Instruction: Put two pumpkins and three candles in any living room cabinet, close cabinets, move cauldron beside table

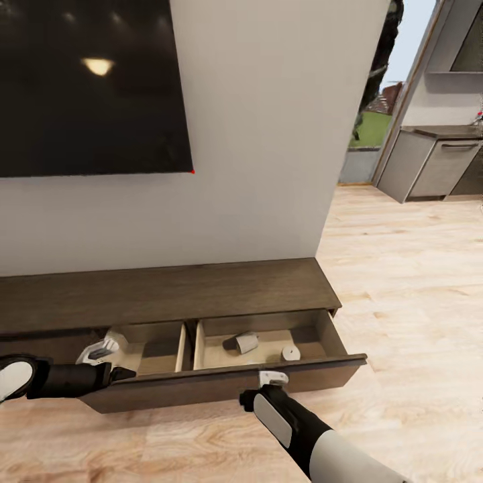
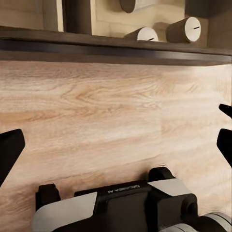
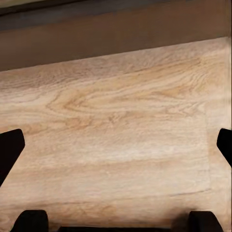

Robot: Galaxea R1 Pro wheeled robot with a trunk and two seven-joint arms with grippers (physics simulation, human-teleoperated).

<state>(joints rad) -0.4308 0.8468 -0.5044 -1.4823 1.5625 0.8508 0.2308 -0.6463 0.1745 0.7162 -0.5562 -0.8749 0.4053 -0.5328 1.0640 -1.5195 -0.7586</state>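
The cabinet (image 1: 168, 292) is a long low dark-brown unit under the wall, with one wide drawer (image 1: 221, 386) pulled open. Its right compartment holds pale candles: one lies on its side (image 1: 246, 343) and another stands (image 1: 290, 353). The left wrist view shows three candles (image 2: 186, 29) behind the dark drawer front (image 2: 116, 50). My left gripper (image 1: 100, 350) (image 2: 116, 140) hangs open over the floor in front of the drawer. Open too, my right gripper (image 1: 273, 378) (image 3: 116, 145) sits at the drawer front's outer face, above the floor. The pumpkins and the cauldron are out of view.
A large black screen (image 1: 87, 80) hangs on the white wall above the cabinet. Light wood floor (image 1: 402, 282) stretches to the right toward grey kitchen cupboards (image 1: 436, 164) and a window. My right forearm (image 2: 121, 203) shows in the left wrist view.
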